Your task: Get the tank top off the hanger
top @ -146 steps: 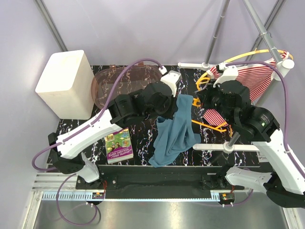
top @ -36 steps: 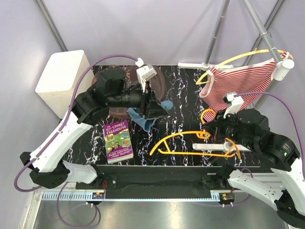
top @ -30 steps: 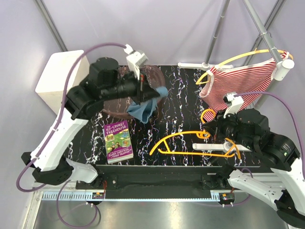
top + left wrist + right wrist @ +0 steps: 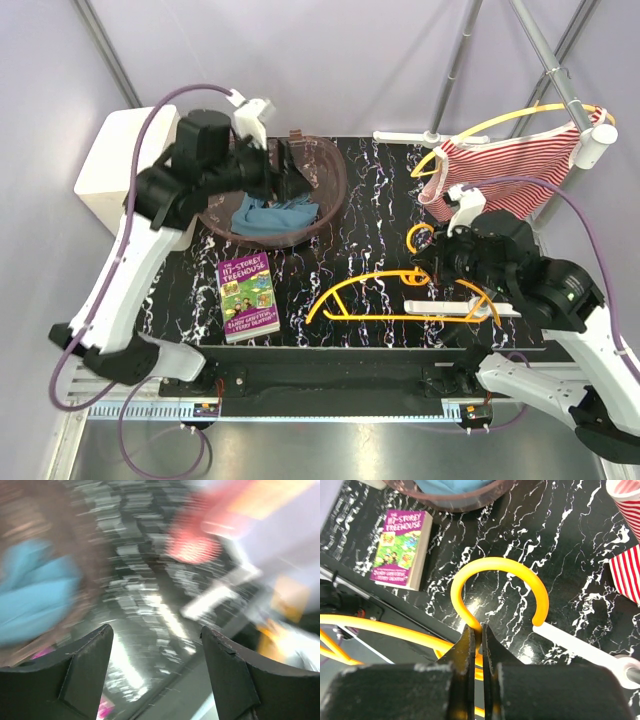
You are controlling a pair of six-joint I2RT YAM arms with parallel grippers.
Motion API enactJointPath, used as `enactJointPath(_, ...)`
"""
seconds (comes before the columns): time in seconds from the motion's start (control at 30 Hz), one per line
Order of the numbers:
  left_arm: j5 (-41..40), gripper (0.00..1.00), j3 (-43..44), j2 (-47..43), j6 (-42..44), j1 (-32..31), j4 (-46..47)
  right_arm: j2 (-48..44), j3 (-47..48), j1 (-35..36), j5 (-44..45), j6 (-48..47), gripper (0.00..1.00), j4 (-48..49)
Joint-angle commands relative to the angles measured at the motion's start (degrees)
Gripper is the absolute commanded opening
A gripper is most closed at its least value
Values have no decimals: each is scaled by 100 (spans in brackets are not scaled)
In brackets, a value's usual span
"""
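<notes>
The blue tank top (image 4: 268, 215) lies bunched inside the brown basket (image 4: 335, 190) at the back left, and shows as a blue blur (image 4: 35, 595) in the left wrist view. My left gripper (image 4: 290, 165) hovers over the basket, open with nothing between its fingers (image 4: 155, 632). The bare orange hanger (image 4: 400, 295) rests over the table's front middle. My right gripper (image 4: 425, 262) is shut on the base of its hook (image 4: 495, 565), jaws pinching the orange wire (image 4: 481, 627).
A purple book (image 4: 248, 297) lies at the front left, also seen in the right wrist view (image 4: 400, 547). A white box (image 4: 110, 165) stands at the far left. A red-striped garment (image 4: 510, 180) hangs on another orange hanger at the back right. A white bar (image 4: 460, 307) lies under the hanger.
My left gripper opened and let the blue tank top drop into the basket, then swung back and left. The right gripper stayed shut on the hanger and shifted it slightly.
</notes>
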Motion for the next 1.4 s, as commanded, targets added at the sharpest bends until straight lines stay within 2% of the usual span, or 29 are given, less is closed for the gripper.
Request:
enactJointPath(0.0,1258,76,-234,-95,168,-1219,762,121,244,22,-170,-301,0,93)
enactJointPath(0.1,1127,77,-401,-42,212,-1888,745,165,271,22,-293,-310,0,84)
enactJointPath(0.27,679,77,-656,-51,133,-2654,745,183,288,22,-381,-371,0,57)
enactJointPath(0.57,599,77,-946,-34,89,-2998,727,52,245,22,-232,-134,0,110)
enactJointPath(0.8,1240,74,-999,142,-51,-3103,657,-160,341,22,120,129,0,232)
enactJointPath(0.87,1416,65,-1008,168,-69,-3182,657,-160,376,13,173,182,0,303)
enactJointPath(0.9,1460,44,-1016,169,-77,-3200,648,-160,394,22,208,191,0,364)
enactJointPath(0.93,1365,32,-1008,142,-69,-3200,596,-160,403,22,260,226,0,391)
enactJointPath(0.97,1294,25,-990,99,-60,-3200,543,-160,429,22,322,252,0,400)
enactJointPath(1.0,1215,4,-903,90,10,-3192,482,-160,446,22,470,279,0,409)
enactJointPath(1.07,987,0,-797,54,72,-3191,376,-247,455,22,673,419,0,418)
enactJointPath(1.13,689,0,-657,2,168,-3183,280,-370,455,22,981,594,20,418)
enactJointPath(1.17,504,0,-587,-25,282,-3183,253,-414,482,22,1060,630,33,418)
enactJointPath(1.2,189,0,-473,-86,352,-3183,226,-458,508,22,1182,657,56,357)
enactJointPath(1.3,-330,0,-131,-95,730,-3183,226,-695,710,22,1673,998,79,6)
enactJointPath(1.37,-595,0,212,-43,1010,-3183,226,-958,894,22,1973,1140,81,-197)
